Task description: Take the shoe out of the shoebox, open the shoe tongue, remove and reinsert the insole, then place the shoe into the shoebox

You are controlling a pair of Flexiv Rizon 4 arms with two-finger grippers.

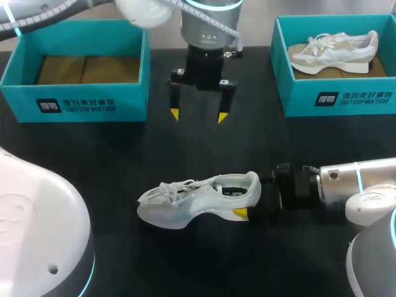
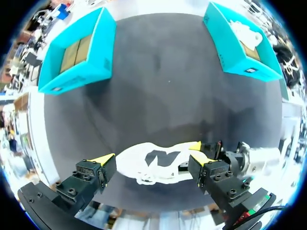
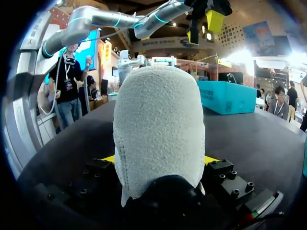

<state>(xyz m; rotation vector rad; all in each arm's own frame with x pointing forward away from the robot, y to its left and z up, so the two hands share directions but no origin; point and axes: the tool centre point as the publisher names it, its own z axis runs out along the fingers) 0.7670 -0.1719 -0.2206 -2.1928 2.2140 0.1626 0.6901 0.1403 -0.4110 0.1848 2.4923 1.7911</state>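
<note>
the shoe [image 1: 198, 199] is lying on the desk [image 1: 124, 161], the right claw [image 1: 249, 197] grasping its heel. the left claw [image 1: 198, 116] is hanging released above; probably it should be lowering slowly onto the tongue [image 1: 203, 184], right one holding firm.

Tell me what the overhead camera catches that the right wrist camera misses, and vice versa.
Head view only: a second shoe in the right shoebox, and the laces of the shoe on the table. Right wrist view only: the right gripper clamping that shoe's heel from both sides. Both: the shoe, the open left gripper above it, the left shoebox.
</note>
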